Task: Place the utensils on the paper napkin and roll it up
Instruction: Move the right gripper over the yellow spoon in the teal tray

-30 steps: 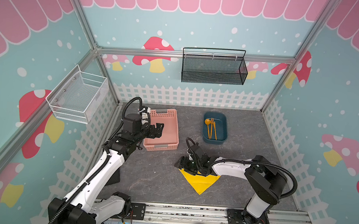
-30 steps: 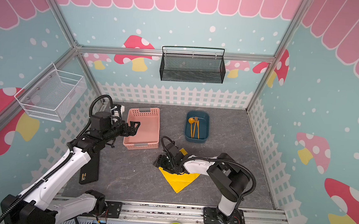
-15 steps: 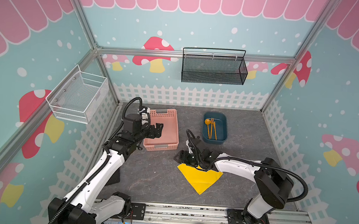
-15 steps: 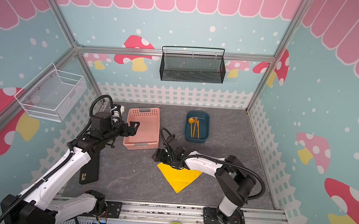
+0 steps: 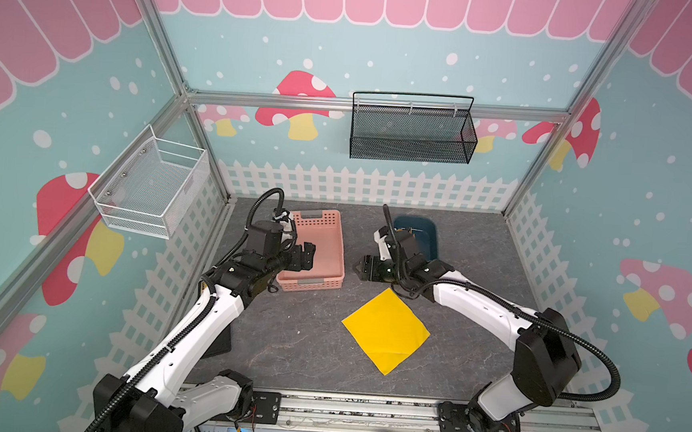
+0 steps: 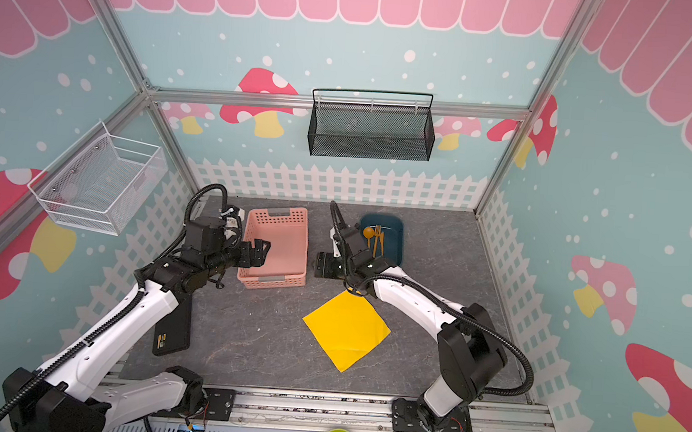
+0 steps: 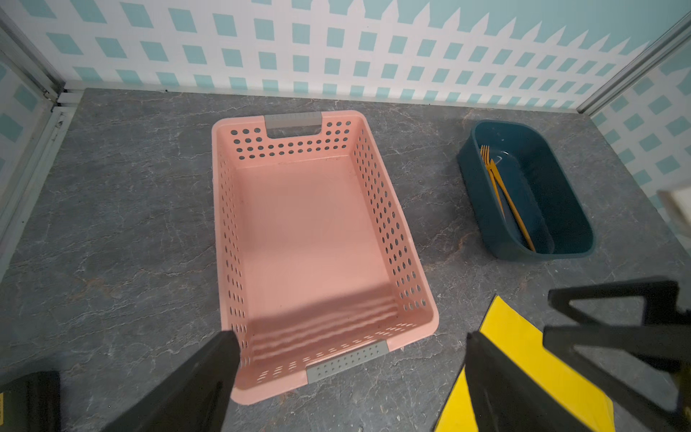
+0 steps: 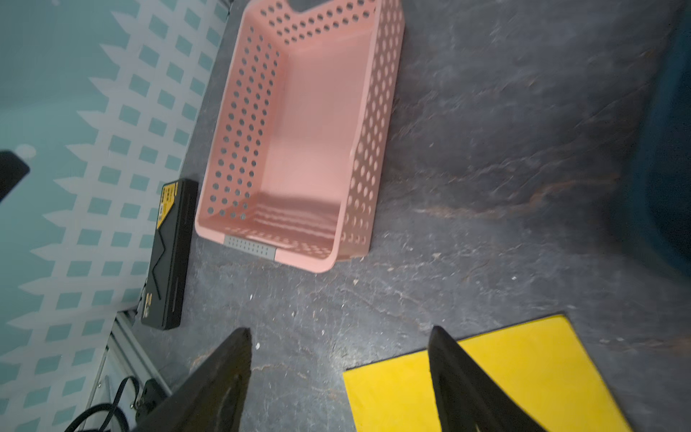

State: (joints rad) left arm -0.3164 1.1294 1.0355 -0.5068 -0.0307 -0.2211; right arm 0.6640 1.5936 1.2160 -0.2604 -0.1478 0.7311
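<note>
Napkin (image 5: 385, 331): thin yellow paper square, laid flat on grey table (image 5: 285, 338).
Utensils (image 6: 377, 240): orange-yellow plastic spoon, fork, knife, found in dark blue tub (image 6: 395, 249).
Left pincer (image 5: 309, 256): spread, empty.
Right pincer (image 5: 364, 268): spread, empty.

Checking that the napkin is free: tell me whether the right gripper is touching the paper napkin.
Apart. In a top view the right gripper, jaws open, sits up and left of the paper napkin, and bare grey table shows between them.
</note>
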